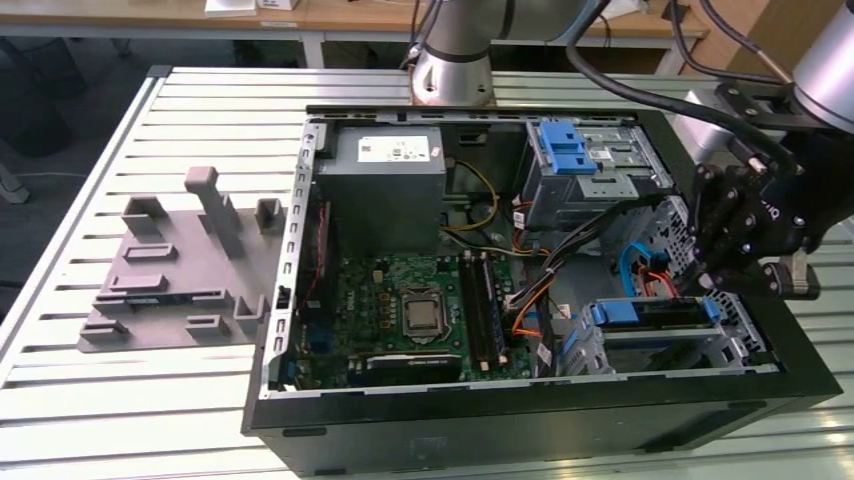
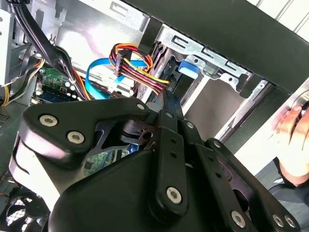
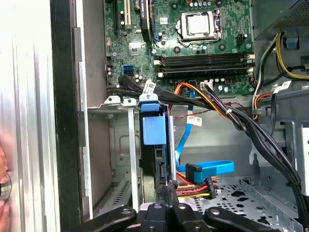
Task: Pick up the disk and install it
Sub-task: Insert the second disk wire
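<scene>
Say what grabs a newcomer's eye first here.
An open computer case lies on the slatted table, its green circuit board bare. The black gripper hangs at the case's edge on the exterior view's right, above the blue-railed disk in its bay.
</scene>
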